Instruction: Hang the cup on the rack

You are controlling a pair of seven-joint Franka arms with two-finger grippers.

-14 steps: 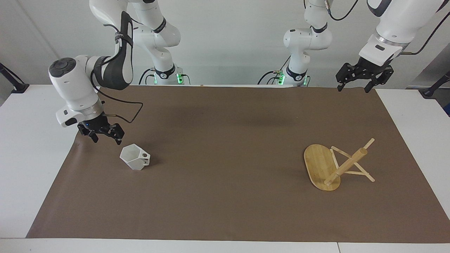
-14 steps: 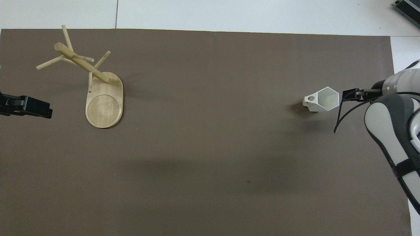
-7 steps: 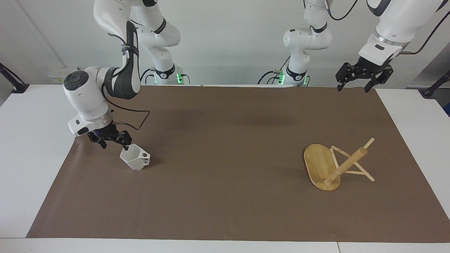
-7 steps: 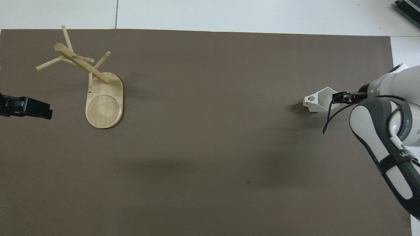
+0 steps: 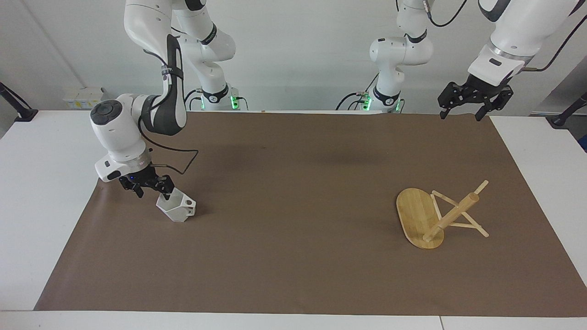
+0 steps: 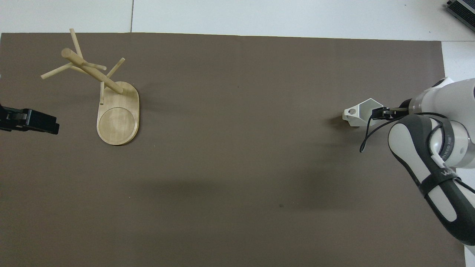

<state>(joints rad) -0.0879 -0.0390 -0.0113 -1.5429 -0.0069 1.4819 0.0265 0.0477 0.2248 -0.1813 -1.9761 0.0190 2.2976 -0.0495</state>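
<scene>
Early stage. Right gripper (image 5: 151,191) is at the cup (image 5: 176,208), fingers open astride its rim wall, no grasp yet. Cup sits on the bench toward the right arm's end, well apart from the rack (image 5: 438,215). Left gripper (image 5: 474,103) waits, fingers open. Grasp, lift, carry, hang all remain.

Plain white wall (image 5: 298,50) across top of frame, facing view, evenly lit, no hard shadows. White table top (image 5: 36,192) w/ large matte brown rectangular mat (image 5: 293,238) covering most of it; bare white strips at left, right & bottom edges. Seam in white surface at lower right, near bottom edge. Soft dark blotches on mat, upper centre. Black clamp stands (image 5: 18,107) at upper left & upper right table corners. Small white box-like object (image 5: 82,96) against wall, upper left. In overhead view, white surface (image 6: 259,16) along top w/ one thin vertical seam upper left; dark grey slatted object (image 6: 462,9) at upper right corner, partly cut off.
</scene>
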